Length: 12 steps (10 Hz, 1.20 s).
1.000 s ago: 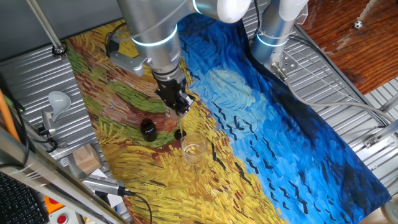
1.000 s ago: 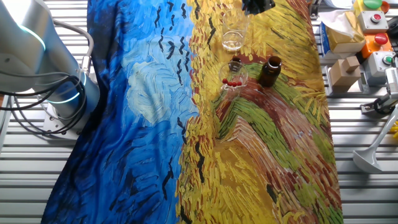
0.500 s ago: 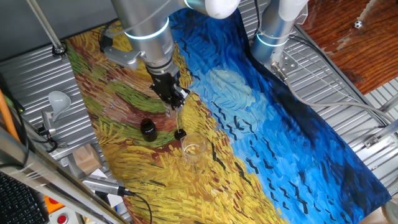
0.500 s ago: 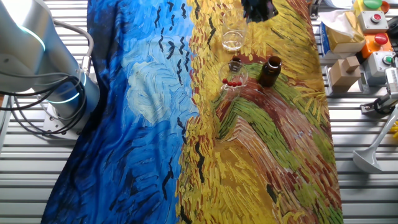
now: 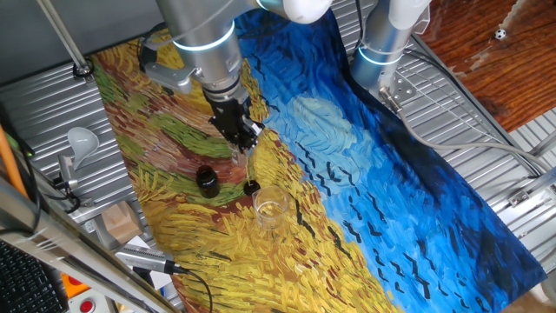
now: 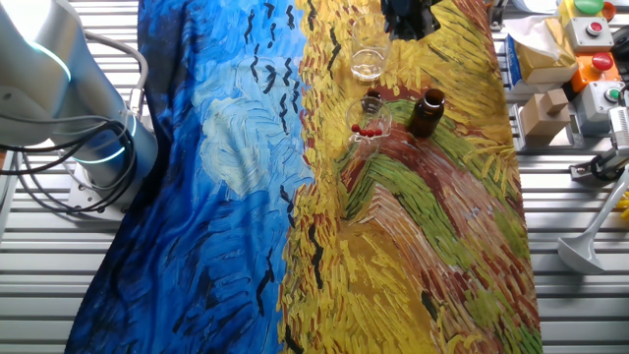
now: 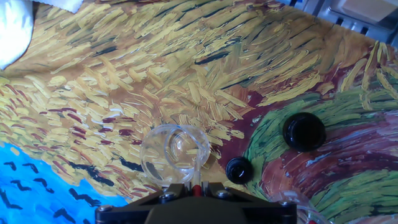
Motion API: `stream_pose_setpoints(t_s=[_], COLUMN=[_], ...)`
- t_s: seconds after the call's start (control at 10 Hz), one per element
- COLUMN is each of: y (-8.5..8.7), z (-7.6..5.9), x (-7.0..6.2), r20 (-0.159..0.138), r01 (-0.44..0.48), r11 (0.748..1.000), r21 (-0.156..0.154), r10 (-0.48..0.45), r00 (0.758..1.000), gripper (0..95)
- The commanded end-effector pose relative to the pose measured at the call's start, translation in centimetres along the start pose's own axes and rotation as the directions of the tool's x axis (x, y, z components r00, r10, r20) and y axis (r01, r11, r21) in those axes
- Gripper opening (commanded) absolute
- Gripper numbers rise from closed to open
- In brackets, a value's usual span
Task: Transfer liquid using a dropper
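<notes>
The gripper point(image 5: 244, 139) hangs above the painted cloth point(image 5: 365, 191), its fingers pinched together on the dropper point(image 5: 242, 156), whose clear stem points down from the fingertips. In the hand view a sliver of red bulb shows between the jaws at 6 o'clock, right at the frame's lower edge. In the other fixed view only the dark underside of the gripper point(image 6: 406, 18) shows at the top edge, and the dropper itself cannot be made out there.

From the gripper outward in the hand view: the empty clear beaker point(image 7: 175, 154) sits just ahead at 12 o'clock, nearly under the tip. The small black cap point(image 7: 239, 170) lies close at 2 o'clock, and the dark bottle point(image 7: 304, 131) stands farther out in the same direction, its open mouth facing up. A second glass point(image 6: 369, 122) with spare red-bulbed droppers stands beside the bottle in the other fixed view, at about 9 o'clock from it.

Whether the stem already holds liquid is too fine to see. If it does, the step in hand looks like delivery into the beaker: centre the tip over the beaker's mouth, keep the stem upright, lower until the tip is inside the rim without touching glass, then squeeze slowly. If it is still dry, the bottle mouth at 2 o'clock is the target; it is narrow, so alignment matters more there, and the cap must be kept clear.
</notes>
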<state>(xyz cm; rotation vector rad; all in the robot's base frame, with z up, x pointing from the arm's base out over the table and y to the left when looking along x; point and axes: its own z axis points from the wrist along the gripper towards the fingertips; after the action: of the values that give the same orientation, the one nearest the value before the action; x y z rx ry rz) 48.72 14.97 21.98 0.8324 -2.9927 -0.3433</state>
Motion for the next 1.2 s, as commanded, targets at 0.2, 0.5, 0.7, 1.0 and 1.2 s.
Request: stream_pose_setpoints(t_s=[0.2,0.5,0.7,1.0,1.2], y=[-0.04,-0.04,-0.04,-0.04,-0.04], z=[0.02,0.02,0.02,0.02,0.02], x=[-0.03,-0.03,-0.03,-0.03,-0.03], r20=[-0.003,-0.001,0.0,0.007,0.003], r01=[0.036,0.082,0.118,0.136,0.122], r11=[0.999,0.997,0.993,0.991,0.992], r21=[-0.001,-0.003,-0.005,-0.015,-0.011], r10=[-0.036,-0.082,-0.118,-0.136,-0.122], r00=[0.999,0.997,0.993,0.991,0.993], gripper=[0.0,0.0,0.0,0.0,0.0])
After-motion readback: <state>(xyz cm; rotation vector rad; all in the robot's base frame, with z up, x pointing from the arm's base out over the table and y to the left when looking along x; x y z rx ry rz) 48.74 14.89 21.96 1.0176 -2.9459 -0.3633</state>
